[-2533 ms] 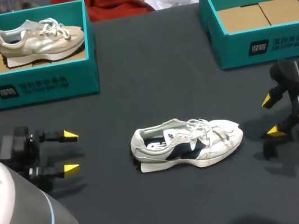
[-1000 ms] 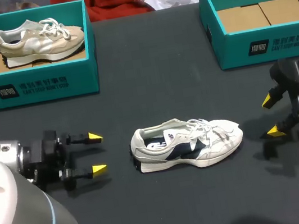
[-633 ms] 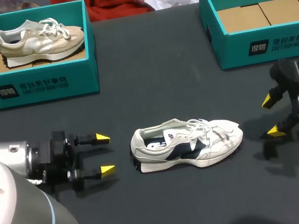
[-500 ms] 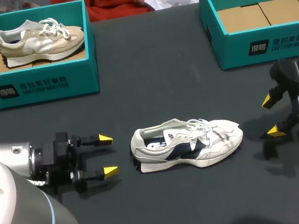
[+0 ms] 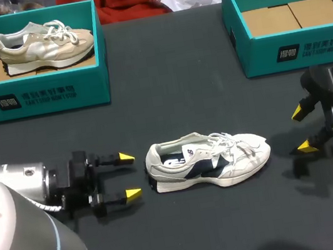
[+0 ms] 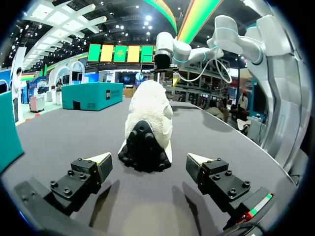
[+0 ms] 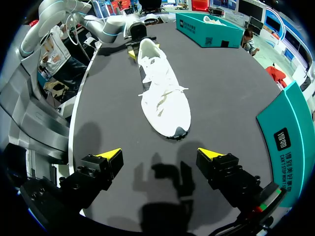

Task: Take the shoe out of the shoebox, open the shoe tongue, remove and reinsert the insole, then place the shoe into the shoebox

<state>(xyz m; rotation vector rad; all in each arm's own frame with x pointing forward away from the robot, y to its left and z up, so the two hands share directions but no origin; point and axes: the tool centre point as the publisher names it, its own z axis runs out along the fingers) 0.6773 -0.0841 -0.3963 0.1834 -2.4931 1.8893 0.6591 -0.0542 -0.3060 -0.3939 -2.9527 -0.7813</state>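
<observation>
— Where is the white shoe (image 5: pixel 208 161)?
— On its sole on the dark table (image 5: pixel 175 98), outside both boxes (toe toward the right gripper (image 5: pixel 303 129)).
— And the fingers?
— The left gripper (image 5: pixel 130 176) sits just beside the shoe's heel, fingers apart, touching nothing. The right one stands off the toe, fingers spread and empty. The empty shoebox (image 5: pixel 322 46) lies beyond the toe end.
</observation>
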